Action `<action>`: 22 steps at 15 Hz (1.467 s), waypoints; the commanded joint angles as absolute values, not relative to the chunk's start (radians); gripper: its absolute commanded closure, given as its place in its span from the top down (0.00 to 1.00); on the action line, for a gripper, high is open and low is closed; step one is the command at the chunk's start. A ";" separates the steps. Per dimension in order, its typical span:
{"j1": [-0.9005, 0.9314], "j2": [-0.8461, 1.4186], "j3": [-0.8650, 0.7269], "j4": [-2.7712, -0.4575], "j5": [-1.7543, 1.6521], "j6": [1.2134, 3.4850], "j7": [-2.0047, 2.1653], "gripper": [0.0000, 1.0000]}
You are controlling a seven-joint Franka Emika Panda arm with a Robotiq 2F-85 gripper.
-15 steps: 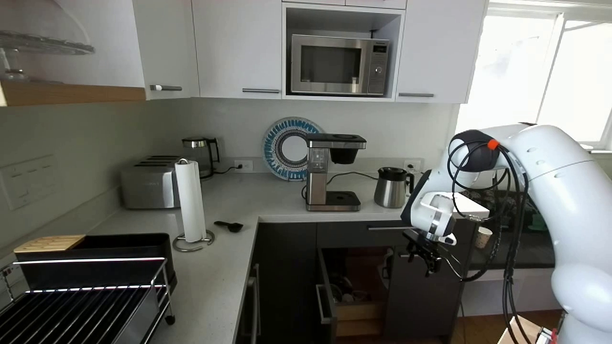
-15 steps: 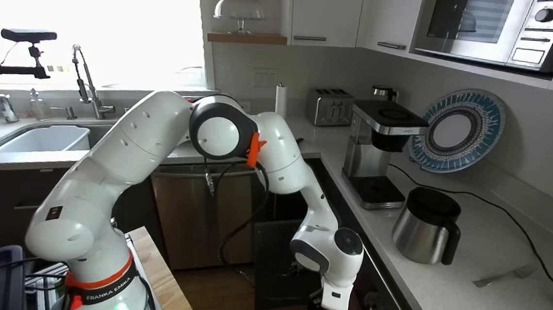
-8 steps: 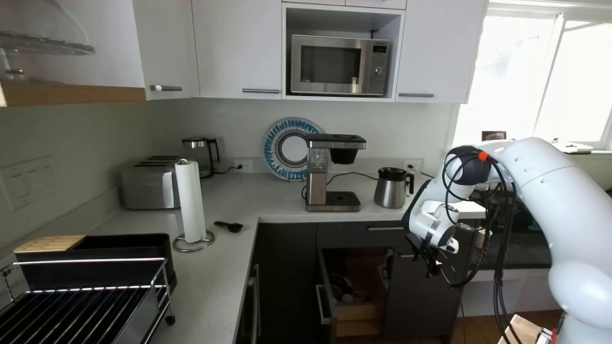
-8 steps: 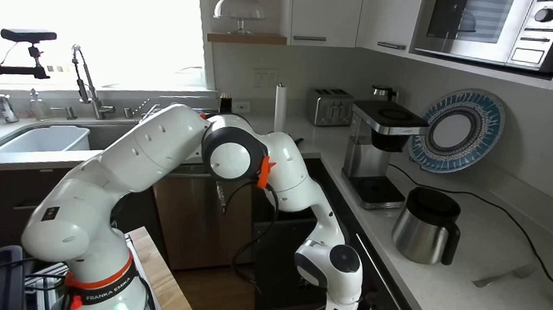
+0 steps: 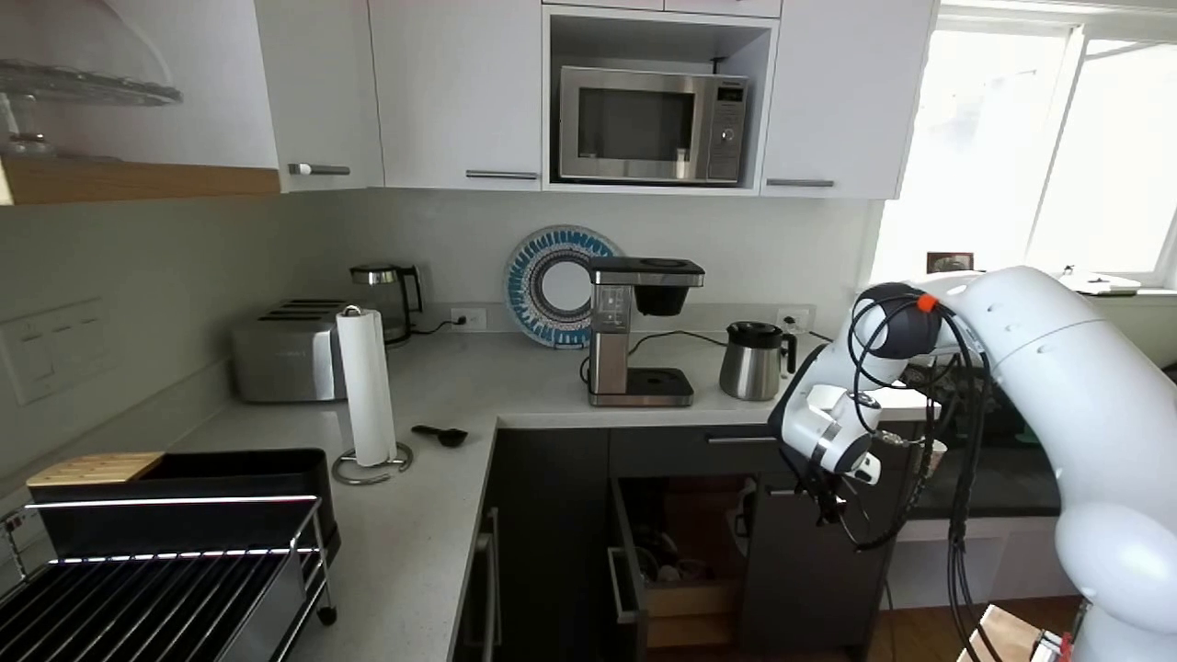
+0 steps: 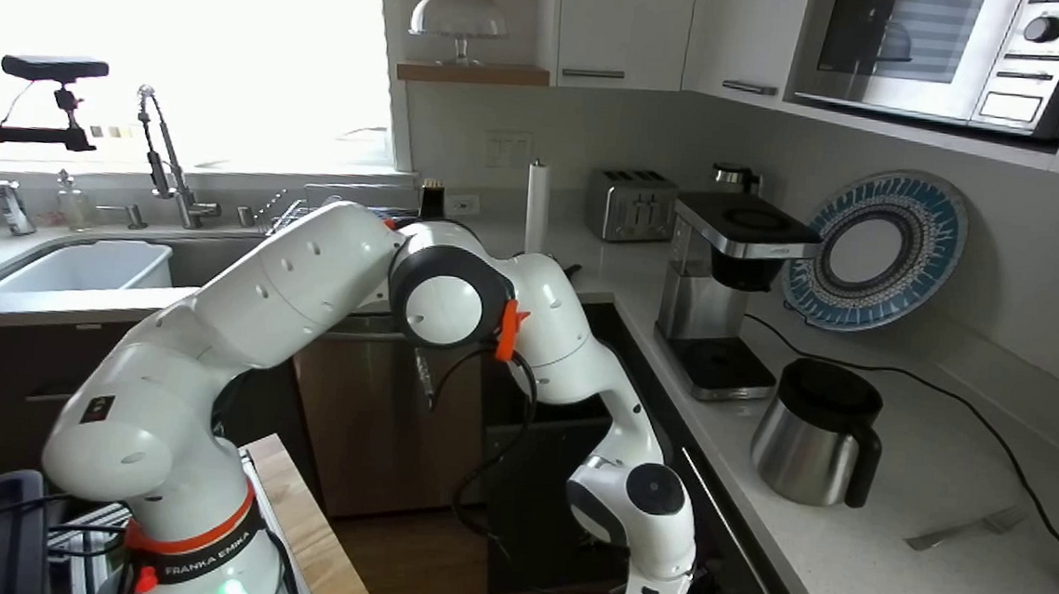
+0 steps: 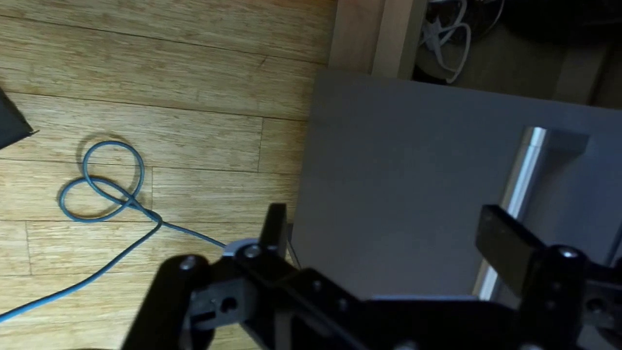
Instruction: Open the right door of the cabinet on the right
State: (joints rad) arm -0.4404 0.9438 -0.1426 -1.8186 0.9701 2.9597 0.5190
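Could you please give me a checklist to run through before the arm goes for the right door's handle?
1. Pincer open: ok, nothing held.
2. Right door shut: ok, it looks closed.
3. Handle between the fingers: not ok, the wrist view shows it passing behind one of them.
4. Pincer clear of the handle: cannot tell.
5. Blue cable clear of the door's swing: cannot tell, it disappears behind the pincer.
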 commanded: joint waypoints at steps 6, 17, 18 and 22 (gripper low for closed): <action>-0.591 1.117 0.099 -1.610 1.017 3.321 0.401 1.00; -0.648 1.260 0.165 -1.481 0.909 3.367 0.404 1.00; -0.650 1.264 0.164 -1.480 0.902 3.363 0.403 1.00; -0.624 1.231 0.104 -1.532 0.908 3.275 0.405 1.00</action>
